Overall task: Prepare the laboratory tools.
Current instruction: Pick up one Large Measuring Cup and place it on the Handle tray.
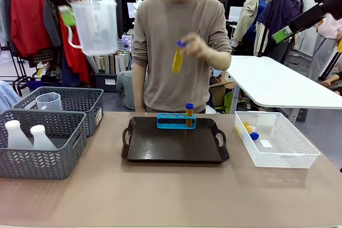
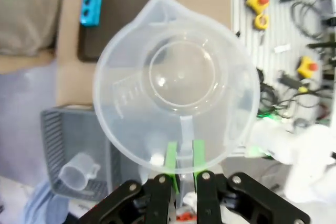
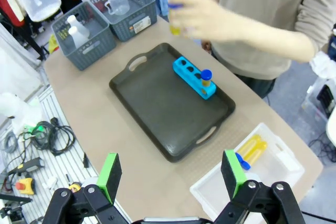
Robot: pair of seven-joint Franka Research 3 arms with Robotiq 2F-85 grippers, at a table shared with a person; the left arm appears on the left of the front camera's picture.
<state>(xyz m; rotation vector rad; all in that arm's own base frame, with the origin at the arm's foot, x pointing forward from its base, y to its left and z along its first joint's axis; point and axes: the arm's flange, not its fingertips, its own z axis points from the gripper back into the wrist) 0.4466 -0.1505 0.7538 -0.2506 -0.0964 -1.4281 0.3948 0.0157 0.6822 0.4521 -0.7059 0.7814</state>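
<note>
The left hand (image 2: 182, 155) pinches the beaker (image 2: 178, 77) handle; the raised tube (image 1: 178, 57) blurs.

We saw a clear beaker (image 1: 96, 25) and green-padded black fingers (image 2: 171, 161)! The rack (image 1: 176, 120) was bright blue, the tray (image 1: 171, 145) dark brown, the tubes (image 1: 189, 115) amber with blue caps. The flasks (image 1: 41, 138) were white, the baskets (image 1: 37, 164) grey with a chevron weave, the bin (image 1: 283, 158) milky clear, the worktop (image 1: 160, 196) tan.

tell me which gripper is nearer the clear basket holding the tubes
Right. The right gripper hangs open high over the clear basket end of the table; the left gripper, shut on the beaker handle, is up over the grey baskets at the other end.
</note>
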